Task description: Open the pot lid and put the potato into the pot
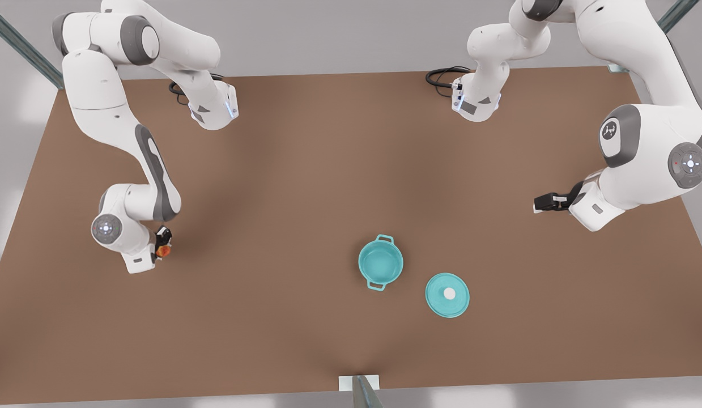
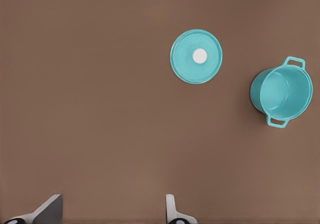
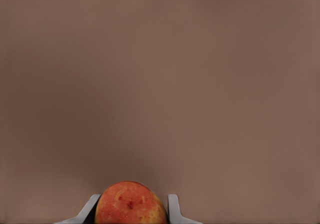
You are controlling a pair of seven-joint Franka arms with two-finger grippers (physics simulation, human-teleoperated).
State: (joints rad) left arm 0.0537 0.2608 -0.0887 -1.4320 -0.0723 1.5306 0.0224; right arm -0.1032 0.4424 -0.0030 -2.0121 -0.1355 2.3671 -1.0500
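Right gripper [image 1: 162, 242] clenching the small yellow-orange, red-patched potato [image 3: 130, 204], well away from the round teal pot [image 1: 381, 262].
Pot standing open toward the front view's right; flat teal pot lid [image 1: 447, 294] lying just beside it; left gripper [image 1: 546, 202] waiting, fingers spread, empty.

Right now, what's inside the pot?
Nothing: the pot shows only its bare teal inside. Its pot lid lies beside it, and the right claw holds the potato.

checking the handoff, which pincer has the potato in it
The right pincer, at the front view's left, is shut on the potato. The left pincer, at the front view's right, is open and holds nothing, facing the pot lid and pot.
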